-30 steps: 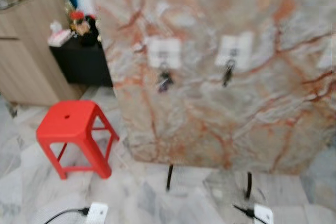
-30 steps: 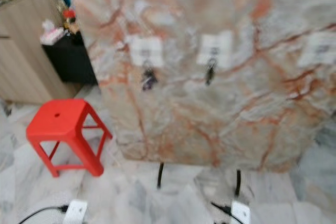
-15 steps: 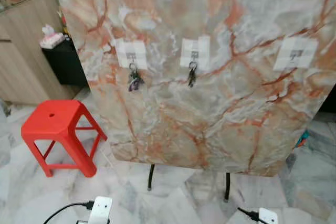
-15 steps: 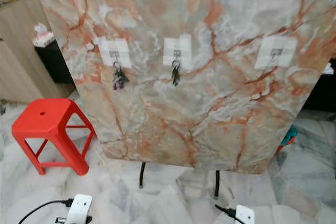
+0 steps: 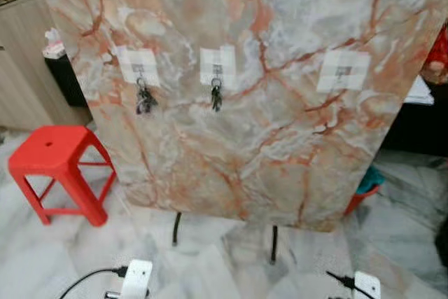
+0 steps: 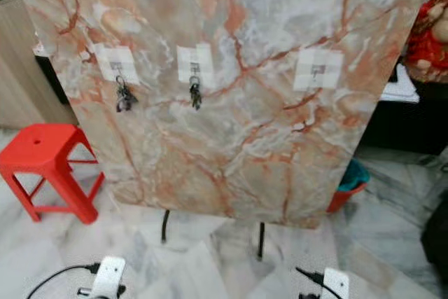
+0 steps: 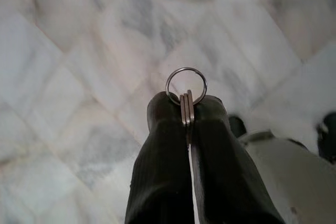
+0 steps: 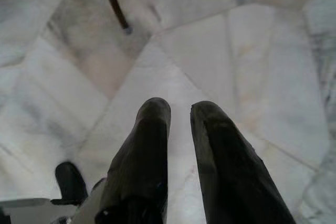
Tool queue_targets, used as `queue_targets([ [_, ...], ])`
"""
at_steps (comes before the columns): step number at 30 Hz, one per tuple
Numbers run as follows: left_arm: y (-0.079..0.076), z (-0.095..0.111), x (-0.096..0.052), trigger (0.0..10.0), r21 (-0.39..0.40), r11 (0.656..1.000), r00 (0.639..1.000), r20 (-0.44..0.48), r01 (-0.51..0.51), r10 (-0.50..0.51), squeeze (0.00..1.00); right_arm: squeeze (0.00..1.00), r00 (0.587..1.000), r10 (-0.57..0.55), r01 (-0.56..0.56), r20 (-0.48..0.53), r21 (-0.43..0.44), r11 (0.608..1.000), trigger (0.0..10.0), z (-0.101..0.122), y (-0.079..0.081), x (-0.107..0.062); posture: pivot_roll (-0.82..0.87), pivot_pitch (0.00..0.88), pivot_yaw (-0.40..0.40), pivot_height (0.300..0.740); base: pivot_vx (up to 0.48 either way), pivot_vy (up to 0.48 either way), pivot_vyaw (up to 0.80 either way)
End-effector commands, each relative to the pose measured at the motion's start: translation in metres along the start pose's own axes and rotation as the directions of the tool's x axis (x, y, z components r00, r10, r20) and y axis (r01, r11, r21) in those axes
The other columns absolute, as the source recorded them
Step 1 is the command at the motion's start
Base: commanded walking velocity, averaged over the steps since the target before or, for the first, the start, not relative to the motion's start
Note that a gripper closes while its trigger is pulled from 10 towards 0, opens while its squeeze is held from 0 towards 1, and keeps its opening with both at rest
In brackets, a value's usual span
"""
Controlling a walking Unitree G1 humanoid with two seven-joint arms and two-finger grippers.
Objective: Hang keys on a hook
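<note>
Ahead, a tall marble-patterned board (image 5: 231, 124) with rust-red veins, propped on two thin black legs (image 5: 176, 227) over a pale marble-tile floor (image 5: 42, 257). Across its upper part, three pale adhesive hooks in a row: the left hook (image 5: 138, 68) carrying a dark bunch of keys (image 5: 145, 101), the middle hook (image 5: 217, 69) carrying another bunch (image 5: 216, 97), the right hook (image 5: 342, 72) bare. Beside the board on the robot's left, a red plastic stool (image 5: 52, 173) in front of a wooden cabinet (image 5: 24, 68); behind the board's lower right corner, a red-and-teal basin (image 6: 346, 185). Well above the floor, the left gripper (image 7: 187, 107) pinched together on the keys to be hung (image 7: 187, 109) — flat blades clamped between the two black fingertips, the silver key ring (image 7: 186, 85) standing out past the tips, floor tiles beyond. Right gripper (image 8: 180, 111) likewise pointing at the floor, fingers slightly apart with nothing between them — one black board leg (image 8: 113, 1) just ahead.
</note>
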State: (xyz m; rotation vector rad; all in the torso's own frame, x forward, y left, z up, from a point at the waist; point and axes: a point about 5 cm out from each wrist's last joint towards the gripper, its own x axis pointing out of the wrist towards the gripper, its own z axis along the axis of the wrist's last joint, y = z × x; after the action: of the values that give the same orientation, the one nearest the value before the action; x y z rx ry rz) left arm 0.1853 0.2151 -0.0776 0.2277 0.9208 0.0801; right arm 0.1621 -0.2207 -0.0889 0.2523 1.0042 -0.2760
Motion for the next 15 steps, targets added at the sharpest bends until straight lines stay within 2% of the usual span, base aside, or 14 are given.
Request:
queue_targets([
  [1,-0.0015,0.0014,0.0004,10.0,0.002,1.0,1.0,0.0,0.003,-0.003,0.0,0.0,1.0,0.005,-0.005,-0.001,0.004,1.0,10.0,0.0008,-0.0005,0.0,-0.02,0.0,-0.006,0.74,0.0,-0.334,0.0],
  [15,-0.004,-0.0009,-0.0003,10.0,0.006,1.0,1.0,-0.002,0.012,-0.012,0.0,0.0,1.0,0.022,-0.022,-0.007,-0.025,0.999,10.0,-0.0022,0.0052,0.0003,-0.02,0.0,-0.003,0.74,0.0,-0.335,0.0],
])
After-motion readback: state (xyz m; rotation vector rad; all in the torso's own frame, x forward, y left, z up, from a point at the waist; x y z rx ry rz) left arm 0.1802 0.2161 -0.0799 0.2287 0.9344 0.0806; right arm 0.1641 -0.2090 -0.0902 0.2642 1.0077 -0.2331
